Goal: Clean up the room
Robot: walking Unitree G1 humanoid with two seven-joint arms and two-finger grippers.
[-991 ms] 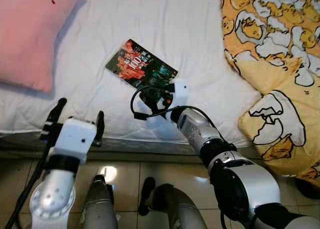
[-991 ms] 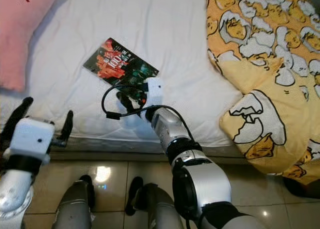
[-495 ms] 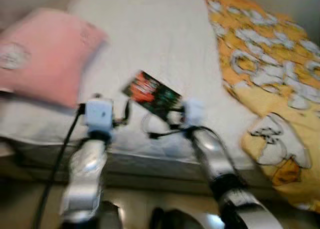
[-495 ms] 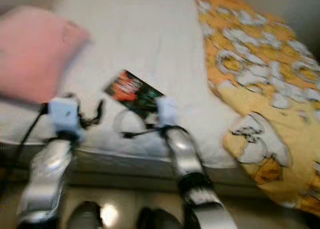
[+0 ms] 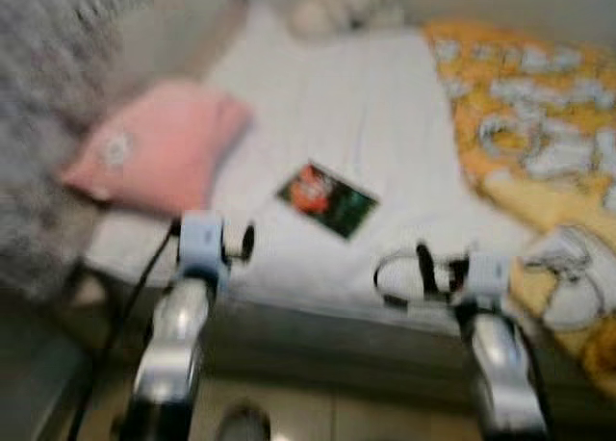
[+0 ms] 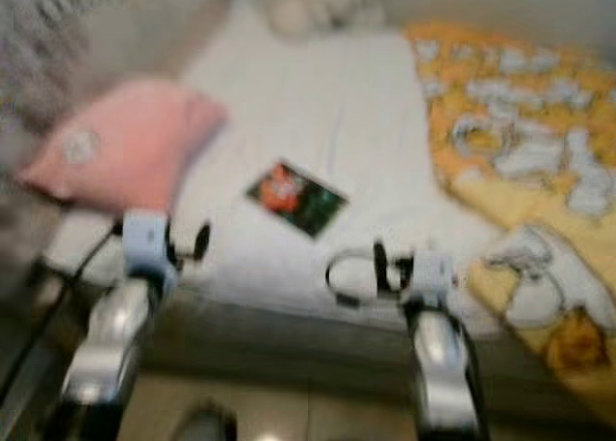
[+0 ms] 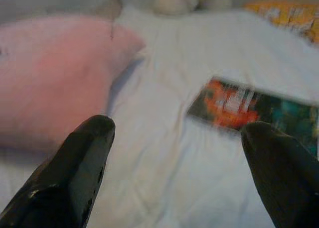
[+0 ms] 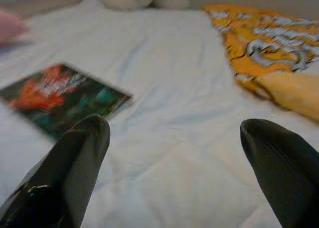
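A book (image 5: pixel 327 199) lies flat on the bed (image 5: pixel 375 104) beside a pink pillow (image 5: pixel 159 147). The left end effector (image 7: pixel 179 138) and right end effector (image 8: pixel 174 138) hover near it, both wide open and empty

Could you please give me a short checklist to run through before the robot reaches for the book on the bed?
1. Book lies flat on the white sheet, nothing on top of it: ok.
2. Left gripper open, with nothing between its fingers: ok.
3. Right gripper open, with nothing between its fingers: ok.
4. Both grippers near the bed's front edge, apart from the book: ok.
5. Pink pillow and yellow blanket lie to either side, apart from the book: ok.
6. Head views sharp enough to aim a grasp: not ok, they are blurred.
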